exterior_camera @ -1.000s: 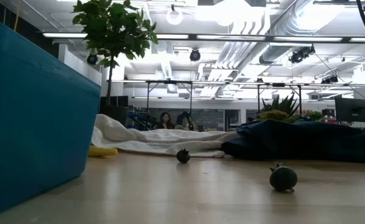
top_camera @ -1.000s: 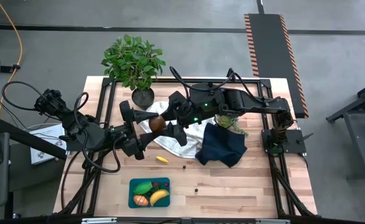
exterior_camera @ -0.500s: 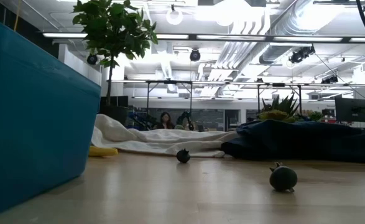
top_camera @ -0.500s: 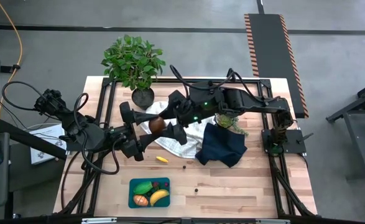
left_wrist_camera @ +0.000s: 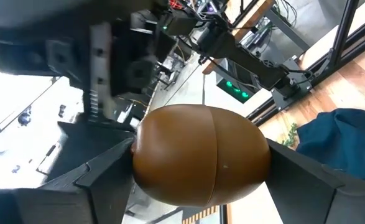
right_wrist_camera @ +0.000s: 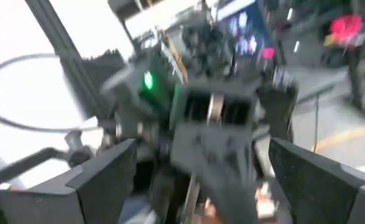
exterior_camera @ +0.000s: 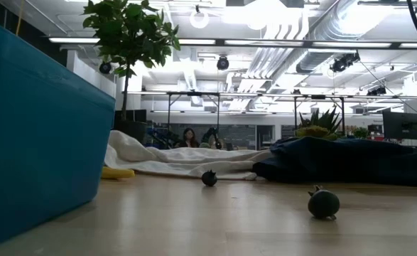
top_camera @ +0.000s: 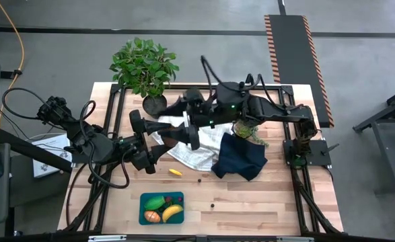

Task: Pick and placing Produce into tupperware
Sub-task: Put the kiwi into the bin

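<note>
Our left gripper (top_camera: pixel 158 138) hangs over the white cloth (top_camera: pixel 187 149) near the middle of the wooden tabletop (top_camera: pixel 264 202), its jaws closed on the brown kiwi-like ball (left_wrist_camera: pixel 201 162); the left wrist view shows both fingers pressed against its sides. We judge it is held aloft, ready to be carried to the shallow teal-green rectangular tupperware (top_camera: pixel 181 216) at the front edge. That container already holds a yellow banana (top_camera: pixel 171 213), a green pear-shaped piece (top_camera: pixel 155 202) and an orange piece (top_camera: pixel 152 216). Our right gripper (top_camera: pixel 188 124) hovers just beside the left, jaws spread wide and empty. A small yellow piece (top_camera: pixel 175 172) and two dark bits (exterior_camera: pixel 323 203) lie loose on the bare wood.
</note>
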Robot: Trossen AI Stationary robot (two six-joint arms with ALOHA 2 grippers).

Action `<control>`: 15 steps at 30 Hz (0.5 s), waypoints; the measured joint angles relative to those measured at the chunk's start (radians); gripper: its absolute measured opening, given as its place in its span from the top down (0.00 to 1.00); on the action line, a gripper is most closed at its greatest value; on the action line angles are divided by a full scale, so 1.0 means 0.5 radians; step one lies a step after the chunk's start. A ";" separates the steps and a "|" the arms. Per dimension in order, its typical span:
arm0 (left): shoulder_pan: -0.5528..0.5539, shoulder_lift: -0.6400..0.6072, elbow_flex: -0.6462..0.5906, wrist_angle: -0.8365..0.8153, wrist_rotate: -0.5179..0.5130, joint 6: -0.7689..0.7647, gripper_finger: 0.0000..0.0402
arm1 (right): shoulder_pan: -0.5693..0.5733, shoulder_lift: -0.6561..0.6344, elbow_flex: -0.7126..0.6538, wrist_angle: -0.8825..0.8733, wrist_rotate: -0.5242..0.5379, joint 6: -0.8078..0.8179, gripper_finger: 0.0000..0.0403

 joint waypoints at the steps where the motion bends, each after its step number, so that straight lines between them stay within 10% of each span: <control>1: 0.000 0.000 0.000 -0.001 0.000 0.000 0.26 | 0.000 0.000 0.000 0.064 0.033 -0.030 0.12; 15: -0.013 0.000 0.000 -0.322 0.037 -0.191 0.26 | -0.146 0.000 0.000 0.145 0.017 -0.039 0.12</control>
